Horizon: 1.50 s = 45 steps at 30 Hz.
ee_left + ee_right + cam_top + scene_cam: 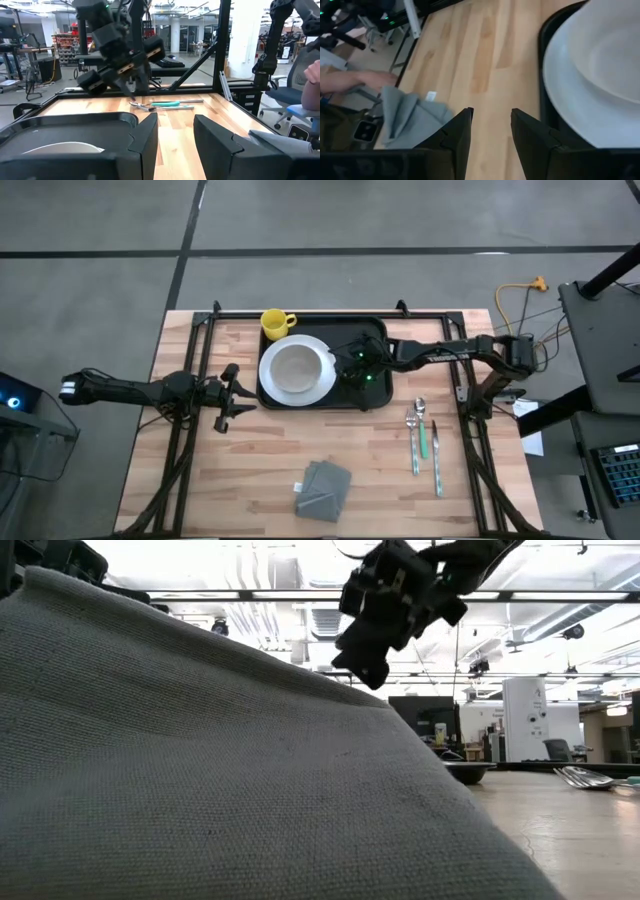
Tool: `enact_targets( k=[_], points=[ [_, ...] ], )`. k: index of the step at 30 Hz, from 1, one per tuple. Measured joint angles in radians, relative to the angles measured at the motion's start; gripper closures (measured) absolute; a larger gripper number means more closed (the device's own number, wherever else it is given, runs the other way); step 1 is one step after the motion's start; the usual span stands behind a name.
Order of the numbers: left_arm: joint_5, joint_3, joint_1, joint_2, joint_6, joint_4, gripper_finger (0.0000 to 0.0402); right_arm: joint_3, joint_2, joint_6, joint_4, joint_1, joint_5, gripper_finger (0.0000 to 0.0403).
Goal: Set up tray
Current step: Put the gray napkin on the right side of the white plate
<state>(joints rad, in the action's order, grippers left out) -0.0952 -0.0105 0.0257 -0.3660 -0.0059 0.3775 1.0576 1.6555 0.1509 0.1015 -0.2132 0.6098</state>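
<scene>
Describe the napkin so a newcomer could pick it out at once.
Start from the black tray at the table's far edge, holding a white plate and yellow mug. The napkin lies alone near the opposite edge: folded grey cloth, unlike the cutlery to its right.

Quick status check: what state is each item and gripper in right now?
Tray: flat on table, holds plate and mug.
Plate: on tray, holds bowl.
Mug: upright, on tray.
Napkin: folded, off tray.
Cutlery: on table, off tray.
Left gripper: open, empty.
Right gripper: open, empty.
</scene>
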Motion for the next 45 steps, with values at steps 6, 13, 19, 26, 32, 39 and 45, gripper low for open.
enact_targets(
  k=[6, 13, 19, 26, 32, 39, 45],
  points=[
    [0.000, 0.000, 0.000, 0.000, 0.000, 0.000, 0.0294, 0.000, -0.034, 0.003, 0.040, 0.033, 0.000, 0.0283],
    [0.000, 0.000, 0.000, 0.000, 0.000, 0.000, 0.0294, 0.000, -0.065, 0.018, 0.131, 0.059, 0.000, 0.0283],
    [0.000, 0.000, 0.000, 0.000, 0.000, 0.000, 0.0294, 0.000, -0.079, 0.006, 0.210, 0.099, 0.000, 0.0280],
    [0.000, 0.000, 0.000, 0.000, 0.000, 0.000, 0.0294, 0.000, -0.079, 0.005, 0.225, 0.161, 0.000, 0.0286],
    [0.000, 0.000, 0.000, 0.000, 0.000, 0.000, 0.0294, 0.000, -0.081, -0.027, 0.224, 0.222, 0.000, 0.0285],
    [0.000, 0.000, 0.000, 0.000, 0.000, 0.000, 0.0294, 0.000, -0.081, -0.062, 0.166, 0.301, 0.000, 0.0288],
    [0.000, 0.000, 0.000, 0.000, 0.000, 0.000, 0.0294, 0.000, -0.081, -0.216, 0.054, 0.385, -0.001, 0.0289]
  ],
)
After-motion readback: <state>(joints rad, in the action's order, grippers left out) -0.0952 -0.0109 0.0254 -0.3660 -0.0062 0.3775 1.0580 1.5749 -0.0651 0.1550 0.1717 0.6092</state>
